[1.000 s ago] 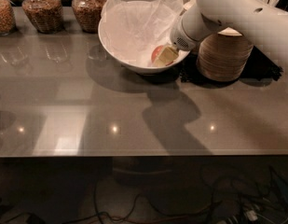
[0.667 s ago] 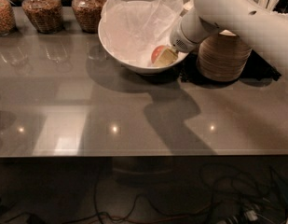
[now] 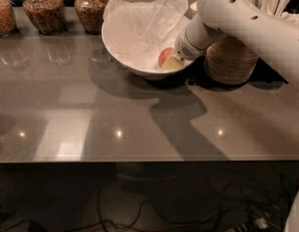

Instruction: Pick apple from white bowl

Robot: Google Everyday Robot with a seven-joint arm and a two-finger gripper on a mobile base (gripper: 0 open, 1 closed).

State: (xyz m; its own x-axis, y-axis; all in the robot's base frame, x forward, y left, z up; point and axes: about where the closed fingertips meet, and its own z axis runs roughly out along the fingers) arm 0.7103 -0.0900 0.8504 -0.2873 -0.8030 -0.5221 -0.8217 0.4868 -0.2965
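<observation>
One large, glossy white round bowl (image 3: 113, 50) stands at the back of a smooth grey table (image 3: 91, 115) with a dull sheen. It is lined with crumpled white tissue paper (image 3: 139, 23), whose peaks rise above the rim.

The small round reddish-orange apple (image 3: 164, 56) lies inside the bowl, low on its right side, against the paper.

A smooth white hard-shelled robot arm (image 3: 246, 25) enters from the upper right and slants down-left over the bowl's right rim. The gripper (image 3: 172, 63), its tip pale yellowish, is inside the bowl, right against the apple's lower right side. Cannot tell whether it is spread or clamped.

A stack of beige ribbed disposable bowls (image 3: 231, 59) sits just right of the white bowl, partly behind the arm. Three glass jars of brown grains (image 3: 42, 11) line the back left edge.
</observation>
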